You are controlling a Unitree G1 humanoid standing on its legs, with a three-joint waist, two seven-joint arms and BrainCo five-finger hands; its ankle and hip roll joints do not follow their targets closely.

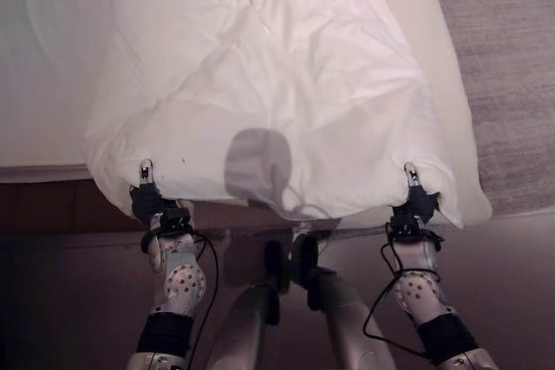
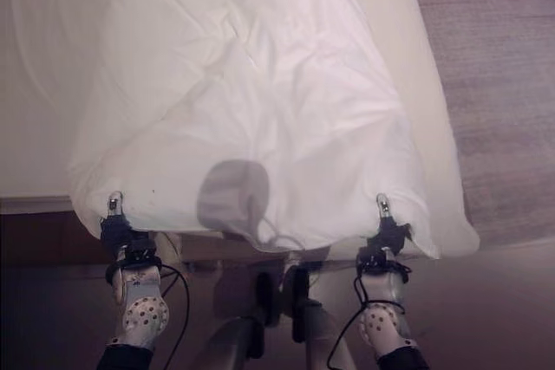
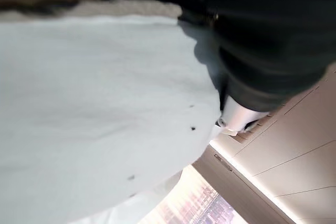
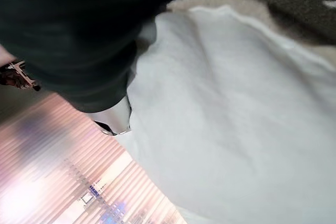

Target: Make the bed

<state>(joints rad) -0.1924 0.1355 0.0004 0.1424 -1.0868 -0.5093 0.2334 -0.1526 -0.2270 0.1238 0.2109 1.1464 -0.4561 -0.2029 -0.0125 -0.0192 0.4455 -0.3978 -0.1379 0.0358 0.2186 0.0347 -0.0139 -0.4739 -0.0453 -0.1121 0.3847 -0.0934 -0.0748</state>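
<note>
white, crumpled fabric duvet [image 1: 277, 84] lies along the middle of the bed, running away from the robot toward the far end, with its near edge hanging just past the foot of the cream mattress [image 1: 52, 84]. bare mattress shows to the robot's left of the duvet and in a narrow strip to its right, so the cover is bunched toward the centre and not yet spread to the sides. the left hand [image 1: 146, 181] is at the duvet's near left corner and the right hand [image 1: 416, 186] at its near right corner, well apart from each other. one silver finger of each pokes up over the cloth edge while the rest is tucked beneath. in each wrist view a silver finger presses against the white cloth, with the dark ribbed cover close by. each hand seems to pinch its corner between finger above and thumb below. the wide, matched hold looks meant to keep the near edge stretched taut, so the cover can be drawn evenly and squared with the foot of the bed. grey carpet floor [image 1: 512, 58] lies to the bed's right. a dark wooden bed base [image 1: 52, 205] shows under the mattress at the lower left.
</note>
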